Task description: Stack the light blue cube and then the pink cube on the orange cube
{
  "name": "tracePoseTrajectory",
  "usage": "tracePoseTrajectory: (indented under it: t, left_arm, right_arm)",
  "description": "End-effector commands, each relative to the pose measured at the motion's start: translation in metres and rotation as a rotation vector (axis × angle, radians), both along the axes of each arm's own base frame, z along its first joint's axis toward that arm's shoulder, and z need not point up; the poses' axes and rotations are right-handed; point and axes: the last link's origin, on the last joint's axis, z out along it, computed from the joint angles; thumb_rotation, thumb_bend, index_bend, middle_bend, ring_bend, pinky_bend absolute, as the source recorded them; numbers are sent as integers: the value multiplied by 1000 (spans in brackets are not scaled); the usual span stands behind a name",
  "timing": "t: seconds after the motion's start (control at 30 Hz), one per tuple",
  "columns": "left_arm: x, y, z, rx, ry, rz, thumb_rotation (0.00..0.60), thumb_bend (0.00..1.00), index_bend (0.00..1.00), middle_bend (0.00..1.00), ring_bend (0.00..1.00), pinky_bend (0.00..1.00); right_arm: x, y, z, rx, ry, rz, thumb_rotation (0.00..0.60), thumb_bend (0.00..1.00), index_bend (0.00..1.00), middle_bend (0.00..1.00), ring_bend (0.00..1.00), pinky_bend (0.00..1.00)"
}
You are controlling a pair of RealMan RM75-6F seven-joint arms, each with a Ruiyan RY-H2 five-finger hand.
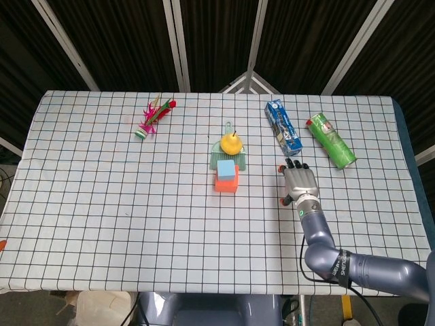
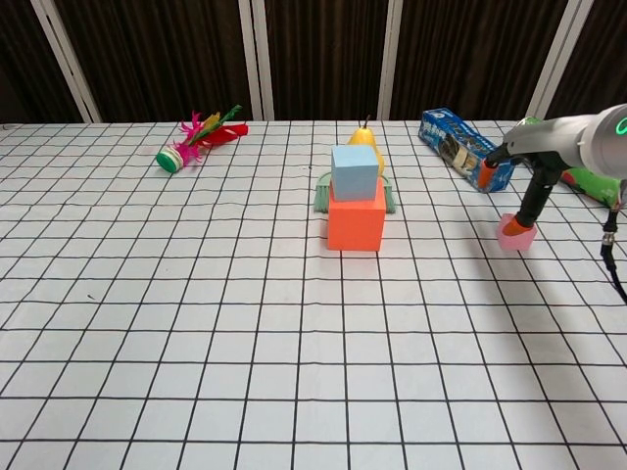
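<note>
While light blue cube (image 2: pixel 355 171) tops orange cube (image 2: pixel 356 222), right hand (image 1: pixel 300 182) nears pink cube (image 2: pixel 513 235)

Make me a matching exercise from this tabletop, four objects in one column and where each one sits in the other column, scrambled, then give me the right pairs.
Objects:
1. light blue cube
2. pink cube
3. pear
4. green can

Places:
A. lying near the table's right edge
B. under the right hand's fingertips
C. on top of the orange cube
D. just behind the stack, on a green brush

Pairs: 1-C, 2-B, 3-D, 4-A
</note>
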Motion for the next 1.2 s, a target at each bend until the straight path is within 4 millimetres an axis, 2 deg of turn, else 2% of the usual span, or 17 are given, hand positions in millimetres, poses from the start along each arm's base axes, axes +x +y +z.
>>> tracePoseTrajectory:
  t: [0.03,0.3,0.63,1.2]
  left_arm:
    - [0,1,-2,-3,4,6,600,156,137,0,0,0]
    - [1,1,-3,4,13,13,600,156,139,0,0,0]
    - [2,2,-4,3,17,16,600,156,140,0,0,0]
    - [2,2,-6,-3,18,17,600,157,144,0,0,0]
  right_arm:
    - [-2,-2,-1,2,-4,-5,600,286,252,58,24,92]
    - [-14,-11,-4,-9,1,-27,600,286,320,57,24,92]
    - [-26,-12,-11,-1,-18,-58,600,286,350,58,24,92]
    - [-28,-17,-13,-36,-45,-49,600,286,352,57,24,92]
